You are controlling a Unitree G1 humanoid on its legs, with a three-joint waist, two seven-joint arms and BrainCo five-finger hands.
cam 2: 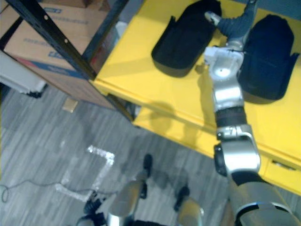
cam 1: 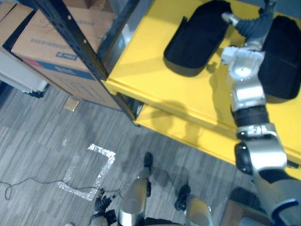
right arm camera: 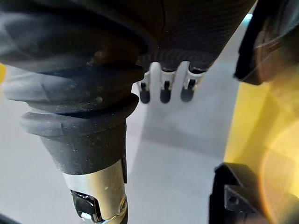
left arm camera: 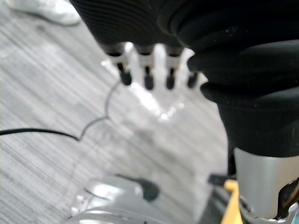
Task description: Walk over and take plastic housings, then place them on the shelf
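Two black plastic housings lie on the top yellow shelf [cam 1: 160, 80], one to the left [cam 1: 197, 37] and one to the right [cam 1: 282, 56]. My right arm reaches up onto the shelf, and my right hand [cam 1: 254, 26] rests in the gap between the two housings. Its fingers [right arm camera: 161, 88] are straight and hold nothing, with black housing edges [right arm camera: 243, 196] close beside them. My left hand [left arm camera: 140, 18] hangs low over the grey floor, its fingers [left arm camera: 147, 77] straight and empty.
A dark metal rack post [cam 1: 75, 42] runs diagonally at the shelf's left corner. Cardboard boxes [cam 1: 51, 37] stand behind it. A lower yellow shelf [cam 1: 188, 132] juts out beneath. Silver tape [cam 1: 94, 169] marks a square on the carpet.
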